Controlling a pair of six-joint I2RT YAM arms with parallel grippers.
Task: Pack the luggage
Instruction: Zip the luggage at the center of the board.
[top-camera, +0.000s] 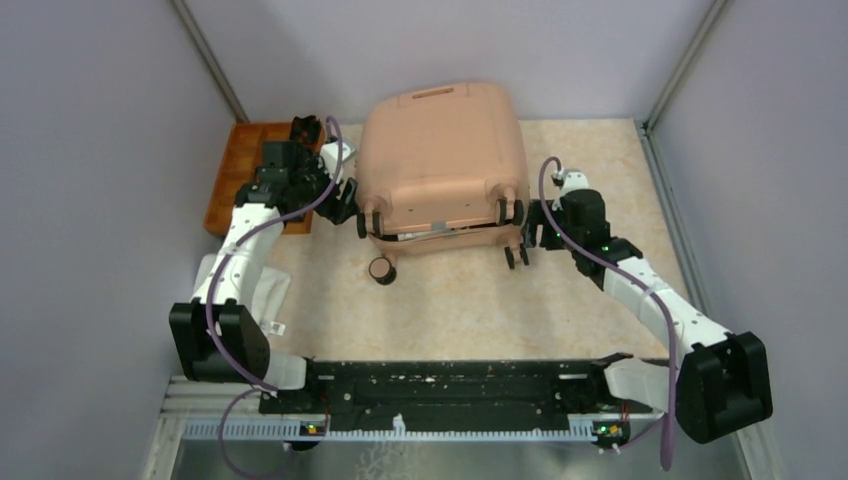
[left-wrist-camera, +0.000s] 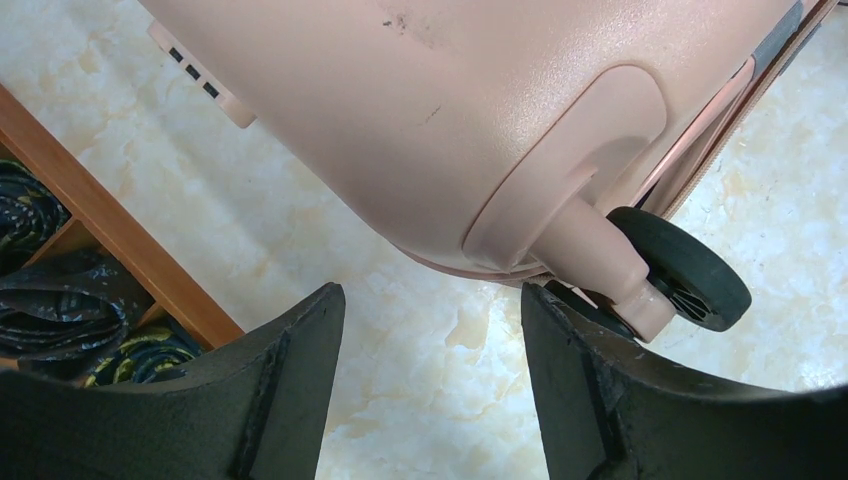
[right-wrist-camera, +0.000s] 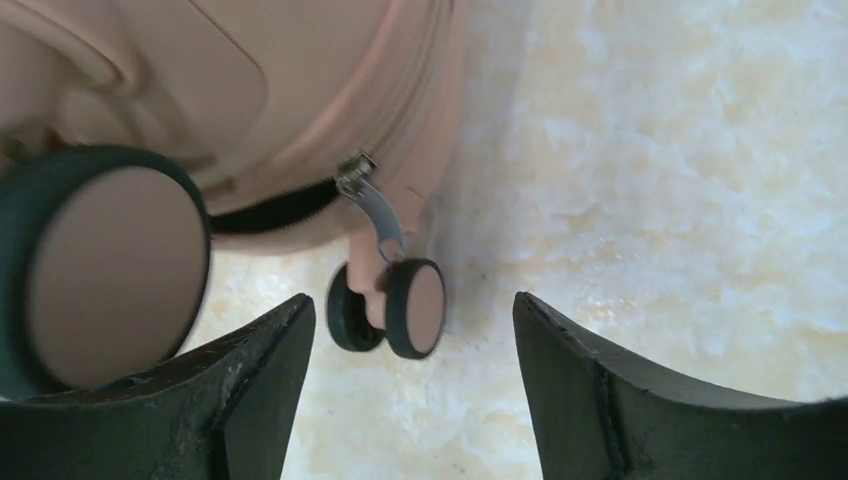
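Note:
The peach-pink luggage (top-camera: 442, 160) lies flat at the back middle of the table, its lid down with a narrow gap along the near edge. My left gripper (top-camera: 350, 205) stands open at its near left corner. In the left wrist view the shell (left-wrist-camera: 450, 100) fills the top, and a black wheel (left-wrist-camera: 685, 280) sits just past the right finger of the left gripper (left-wrist-camera: 432, 295), which holds nothing. My right gripper (top-camera: 528, 228) stands open at the near right corner. My right gripper (right-wrist-camera: 412, 300) faces a small wheel (right-wrist-camera: 415, 305), below a metal zipper pull (right-wrist-camera: 368, 205), and it grips nothing.
An orange wooden tray (top-camera: 245, 175) stands at the back left and shows dark rolled items (left-wrist-camera: 60, 300) in its compartments. A white cloth (top-camera: 268, 290) lies under the left arm. Grey walls close in the left, right and back.

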